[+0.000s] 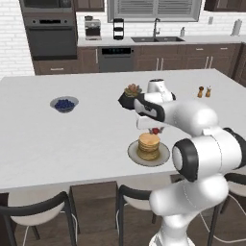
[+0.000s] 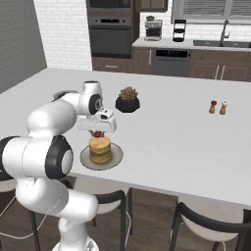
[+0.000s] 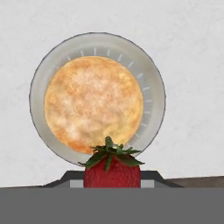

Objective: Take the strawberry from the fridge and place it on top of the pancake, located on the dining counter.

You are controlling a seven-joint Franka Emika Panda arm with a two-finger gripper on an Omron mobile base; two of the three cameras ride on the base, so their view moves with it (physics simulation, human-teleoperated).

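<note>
The pancake is a short golden stack on a round grey plate, near the front edge of the white dining counter. My gripper hangs just above the stack, shut on the strawberry. In the hand view the strawberry, red with green leaves, sits between the fingertips at the bottom, over the near rim of the plate, and the pancake lies further up the picture. From the right, the strawberry hovers over the pancake. The fridge is out of view.
A grey bowl of blueberries sits on the counter's left. A dark plant pot stands just behind the gripper. Salt and pepper shakers stand to the right. Dark stools line the counter's front edge.
</note>
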